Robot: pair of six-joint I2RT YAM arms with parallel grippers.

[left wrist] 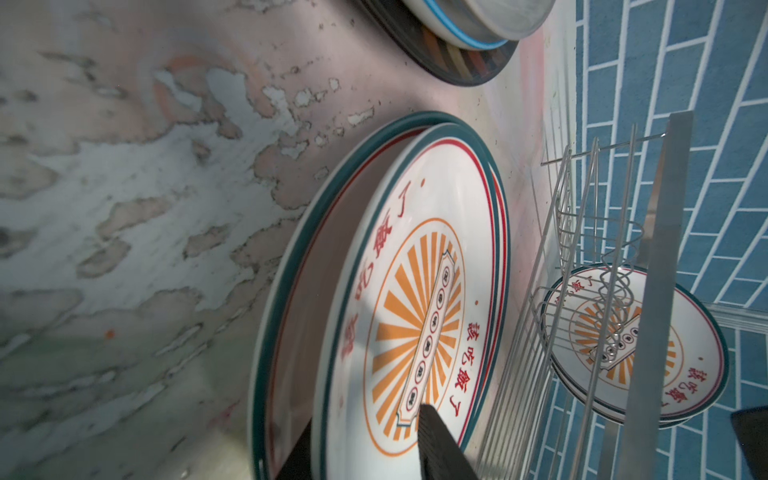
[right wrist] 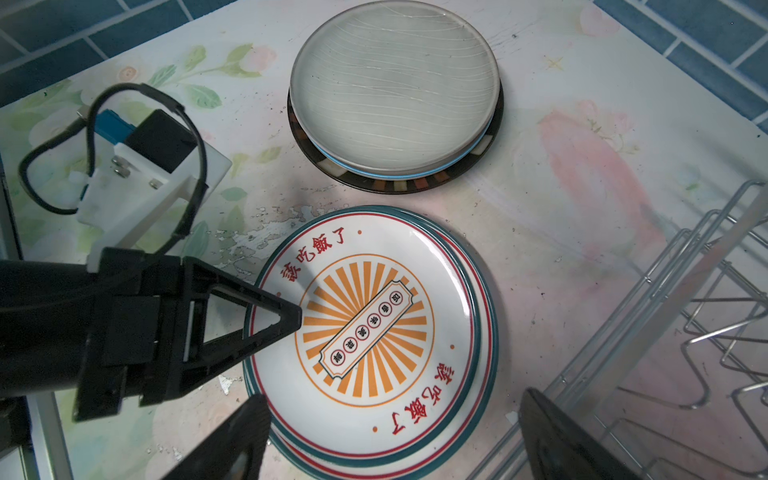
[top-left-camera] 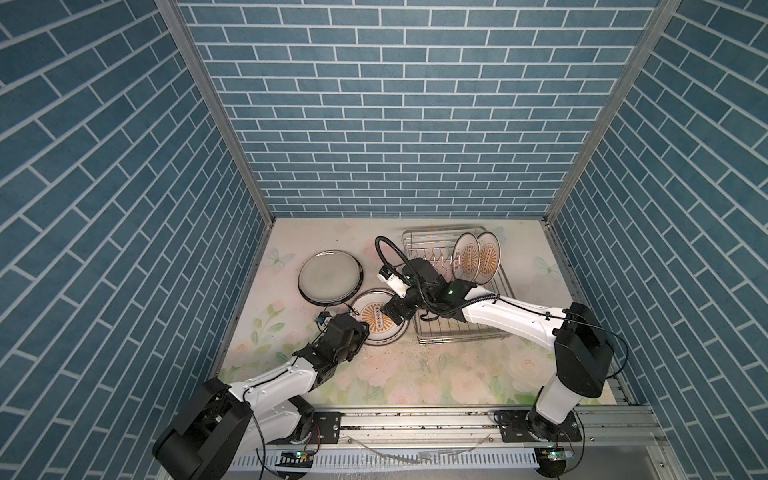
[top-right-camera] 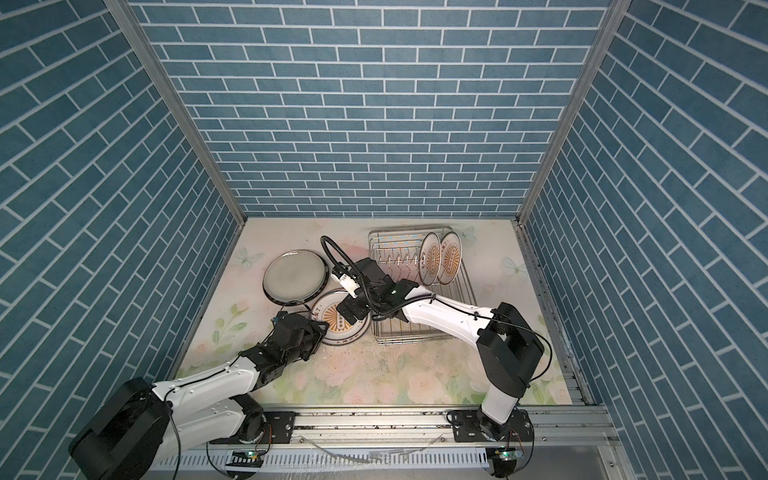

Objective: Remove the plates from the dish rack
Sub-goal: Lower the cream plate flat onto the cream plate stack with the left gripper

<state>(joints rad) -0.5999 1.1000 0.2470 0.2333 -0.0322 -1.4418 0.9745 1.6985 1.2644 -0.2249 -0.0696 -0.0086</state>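
Right at the left gripper (top-left-camera: 365, 329): black fingers (right wrist: 286, 318) set astride the rim of a round white ceramic plate with an orange sunburst centre and red characters (right wrist: 365, 332), one over the face and one tucked under the edge in the left wrist view. Cannot tell whether pinching that rim or merely bracketing it. Lying flat and slightly off-centre upon a second plate of the same teal-and-red-ringed pattern (left wrist: 291, 332). Just beside the rectangular silver wire dish rack (top-left-camera: 451, 332), outside it, off its corner nearest the arms on the left arm's side, with a strip of table between plate rim and wire wall.

Above that same pair, the right gripper (top-left-camera: 392, 315): spread wide, gripping nothing, hovering over the sunburst face with a black finger to either side in the right wrist view. Reaching over the rack's front part on a white arm.

Farther from the rack on the same side, toward the back wall: a round grey plate scored with thin white lines (right wrist: 395, 87), resting on a larger dark-rimmed plate with a chequered border (right wrist: 415, 186), with a blue edge between. Near the sunburst pair, apart by a sliver of table.

Inside the rack, toward its back corner away from the stacks: two more white sunburst plates standing on edge among the upright prongs, close together, the inner upright plate (top-left-camera: 467, 255) and the outer upright plate (top-left-camera: 487, 257), patterned faces toward the left arm's side.

Under everything, a pale floral tabletop (top-left-camera: 415, 374), hemmed by blue brick-pattern walls (top-left-camera: 395, 104).
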